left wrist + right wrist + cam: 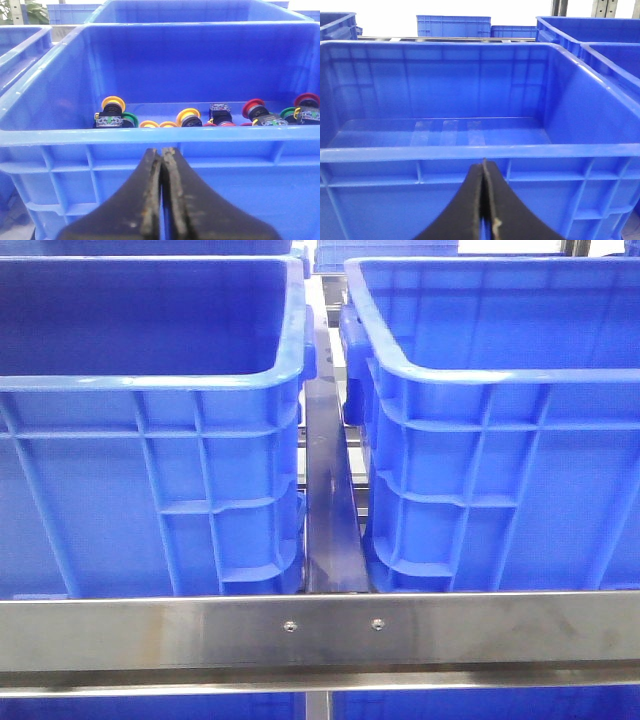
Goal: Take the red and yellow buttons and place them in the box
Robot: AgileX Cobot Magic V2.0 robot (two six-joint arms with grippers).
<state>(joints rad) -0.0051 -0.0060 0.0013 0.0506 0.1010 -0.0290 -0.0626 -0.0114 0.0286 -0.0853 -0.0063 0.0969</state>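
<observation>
Front view: two blue crates stand side by side behind a steel rail, the left crate and the right crate separated by a narrow gap with a dark bar in it; neither claw appears here, and the crate floors are hidden by the near walls, so no buttons can be located from this camera. Left wrist view: the left claw has its two black jaws pressed together with nothing between them, and it sits outside and just below the near rim of the crate ahead. The buttons lie on that crate's floor in a loose row along the near wall, beyond and below the rim from the claw. A yellow button sits toward one end, a second yellow one near the middle, and a red button further along; green-capped units lie among them. Most lie on their sides, cap axis roughly horizontal. Right wrist view: the right claw is likewise closed and holds nothing, facing the near wall of the box, whose visible floor carries no buttons. Judgement: the left arm is nearer the buttons, and the reach must clear the rim, then descend to the floor
</observation>
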